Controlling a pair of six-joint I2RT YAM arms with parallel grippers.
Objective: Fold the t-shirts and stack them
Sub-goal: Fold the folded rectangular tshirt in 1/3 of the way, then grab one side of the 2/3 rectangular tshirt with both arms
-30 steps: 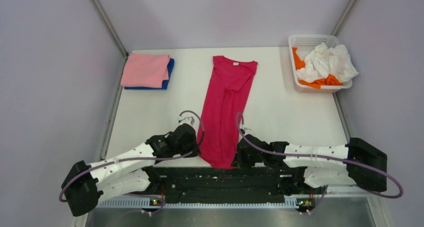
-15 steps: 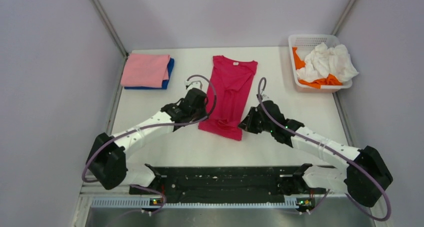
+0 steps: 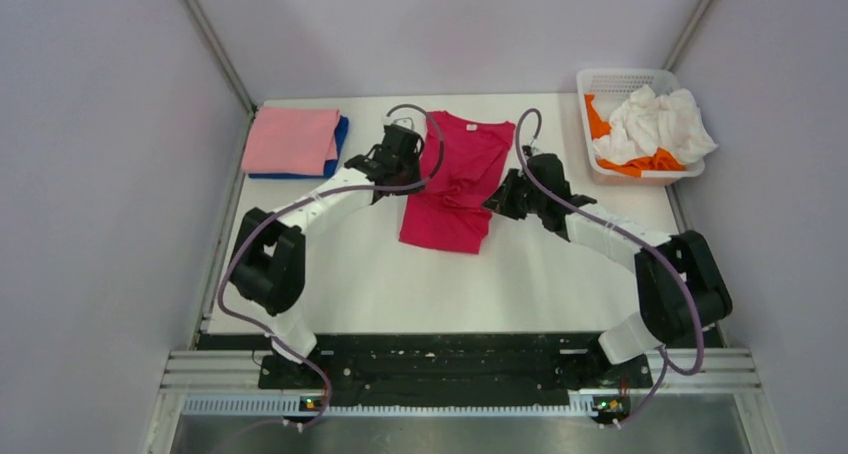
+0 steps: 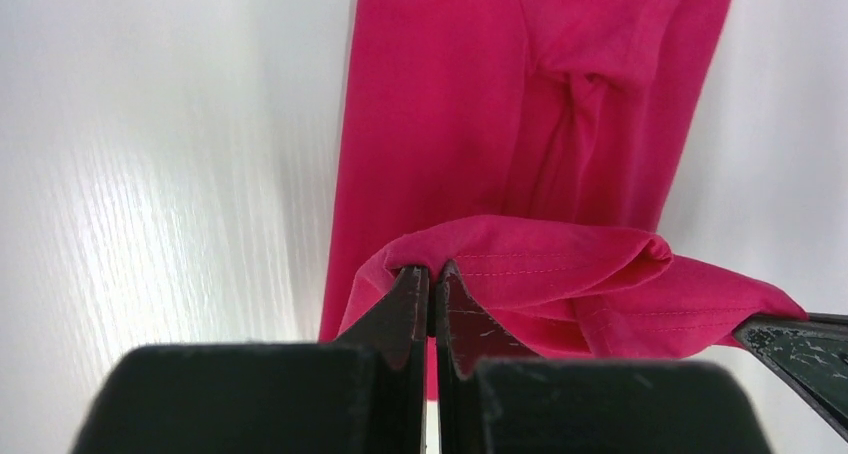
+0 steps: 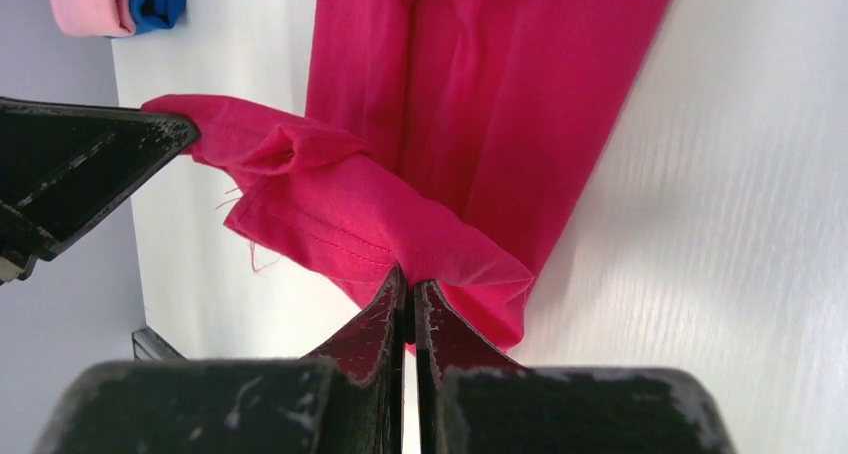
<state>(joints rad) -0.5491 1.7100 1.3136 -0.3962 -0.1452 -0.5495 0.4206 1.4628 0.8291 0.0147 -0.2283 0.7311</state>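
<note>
The crimson-red t-shirt (image 3: pixel 450 189) lies lengthwise mid-table, neck label at the far end, its near hem doubled over toward the collar. My left gripper (image 3: pixel 412 170) is shut on the hem's left corner (image 4: pixel 440 259). My right gripper (image 3: pixel 495 196) is shut on the hem's right corner (image 5: pixel 455 259). Both hold the hem above the shirt's lower layer (image 4: pixel 450 94). A folded pink shirt (image 3: pixel 292 140) lies on a folded blue one (image 3: pixel 338 144) at the far left. White (image 3: pixel 655 119) and orange (image 3: pixel 640 164) shirts are crumpled in the basket.
A white plastic mesh basket (image 3: pixel 598 81) stands at the far right corner. Grey walls enclose the white table (image 3: pixel 560 264) on three sides. The black arm-mount rail (image 3: pixel 430 359) runs along the near edge.
Both grippers have carried the red shirt's near hem from the table's near edge toward the far end, folding the shirt over itself. The arms are now stretched far out.
</note>
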